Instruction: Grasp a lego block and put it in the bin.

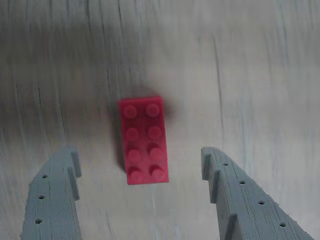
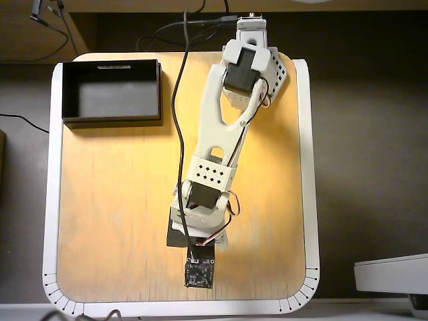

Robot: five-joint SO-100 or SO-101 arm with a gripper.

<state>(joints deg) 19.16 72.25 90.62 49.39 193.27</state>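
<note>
In the wrist view the red lego block (image 1: 144, 141) lies flat on the pale wood, studs up, long side pointing away from the camera. My gripper (image 1: 139, 152) is open, one grey finger (image 1: 55, 200) to the block's left and the other to its right, both clear of it. The block's near half sits between the fingertips. The overhead view shows the black bin (image 2: 111, 93) at the table's top left corner, with nothing in it. There the white arm (image 2: 221, 134) reaches down toward the bottom edge, and its wrist hides both the block and the fingers.
The wooden table (image 2: 107, 200) has a white raised rim. A black cable (image 2: 179, 107) runs from the top edge down along the arm. The arm's base stands at the top centre. A white object (image 2: 391, 273) sits off the table at the lower right.
</note>
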